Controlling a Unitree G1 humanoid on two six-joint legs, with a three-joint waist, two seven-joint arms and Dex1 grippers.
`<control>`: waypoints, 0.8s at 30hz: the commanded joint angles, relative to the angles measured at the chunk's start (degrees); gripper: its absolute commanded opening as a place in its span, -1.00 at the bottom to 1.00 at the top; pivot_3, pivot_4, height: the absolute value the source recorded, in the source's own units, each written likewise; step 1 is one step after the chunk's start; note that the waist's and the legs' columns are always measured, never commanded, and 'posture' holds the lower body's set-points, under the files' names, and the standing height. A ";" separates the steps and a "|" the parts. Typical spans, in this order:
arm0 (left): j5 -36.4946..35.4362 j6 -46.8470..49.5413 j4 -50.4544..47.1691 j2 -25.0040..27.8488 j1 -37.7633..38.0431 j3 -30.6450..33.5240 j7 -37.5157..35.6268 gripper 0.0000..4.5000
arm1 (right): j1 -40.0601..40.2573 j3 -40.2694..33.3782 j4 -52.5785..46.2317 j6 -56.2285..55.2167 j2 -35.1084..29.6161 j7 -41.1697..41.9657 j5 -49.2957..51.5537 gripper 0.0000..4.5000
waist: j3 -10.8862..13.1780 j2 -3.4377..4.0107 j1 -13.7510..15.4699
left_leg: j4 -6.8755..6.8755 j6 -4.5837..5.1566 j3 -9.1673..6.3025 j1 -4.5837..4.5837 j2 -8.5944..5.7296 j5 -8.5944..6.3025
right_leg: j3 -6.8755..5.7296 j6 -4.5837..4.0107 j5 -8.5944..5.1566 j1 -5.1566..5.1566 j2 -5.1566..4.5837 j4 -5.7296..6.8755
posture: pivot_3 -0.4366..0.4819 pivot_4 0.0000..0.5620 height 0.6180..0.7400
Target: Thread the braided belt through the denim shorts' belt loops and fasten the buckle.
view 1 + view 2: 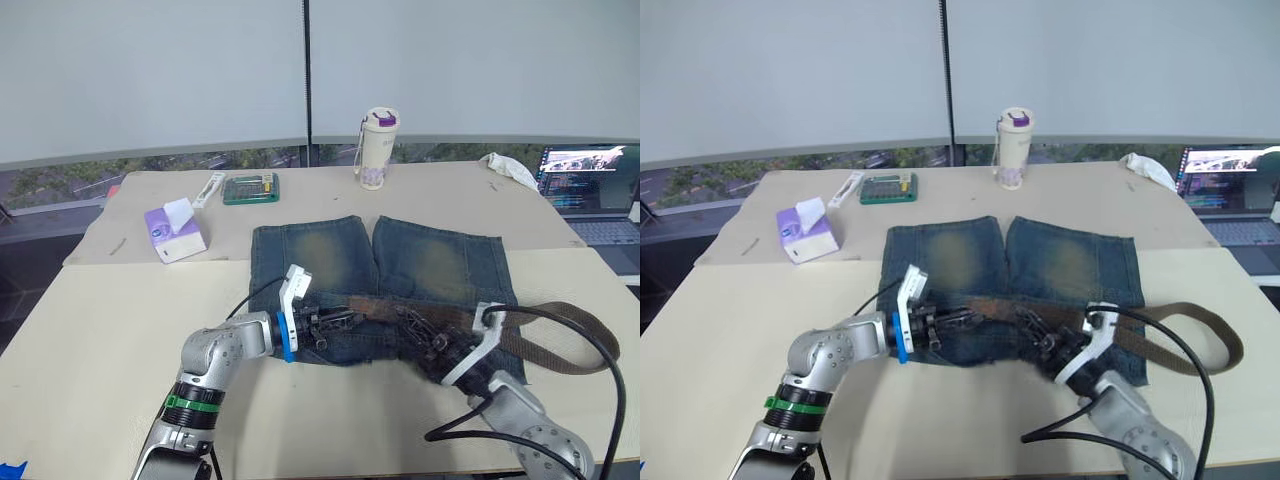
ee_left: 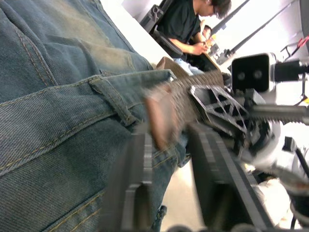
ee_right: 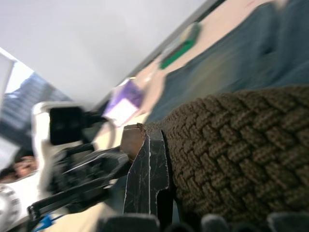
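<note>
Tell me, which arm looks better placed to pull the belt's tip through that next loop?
Probably the left. The left gripper sits open around the braided belt's tapered tip, beside a belt loop, while the right gripper holds the strap further back.

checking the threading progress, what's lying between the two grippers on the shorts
In the left eye view, the braided belt runs along the waistband of the denim shorts between the left gripper and the right gripper; nothing else lies there.
</note>
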 commanded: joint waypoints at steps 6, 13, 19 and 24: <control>14.30 -24.71 0.34 4.08 -0.81 -6.59 -6.37 0.98 | 0.55 -8.82 2.11 4.95 -6.01 -7.33 8.07 -1.00 | 0.00 0.01 0.11 | -0.03 0.01 0.02 -0.04 0.06 0.00 | 0.04 -0.02 0.00 0.02 -0.05 -0.06 | -0.05 -0.47 1.00; 16.50 -27.66 2.88 3.20 -0.14 -7.23 -6.98 0.99 | -0.71 -7.93 5.72 8.43 -7.21 -10.12 8.97 -1.00 | 0.00 0.01 0.02 | -0.03 0.07 0.08 -0.05 0.11 -0.02 | 0.02 -0.01 0.00 0.05 0.00 -0.05 | -0.05 -0.47 1.00; 16.37 -27.23 3.00 2.24 0.59 -7.04 -6.83 0.99 | -5.39 -4.37 6.94 11.35 -6.44 -12.83 8.72 -1.00 | 0.00 0.02 -0.12 | -0.03 0.07 0.09 -0.03 0.15 -0.02 | 0.01 -0.01 0.00 0.04 0.08 -0.03 | -0.05 -0.47 1.00; 14.34 -24.34 2.68 0.90 1.16 -5.35 -6.40 0.99 | -11.19 0.52 10.85 11.24 -4.38 -13.66 3.94 -1.00 | 0.00 0.02 -0.38 | -0.02 0.08 0.10 -0.02 0.14 -0.02 | 0.01 -0.01 0.00 0.04 0.09 -0.02 | -0.05 -0.47 1.00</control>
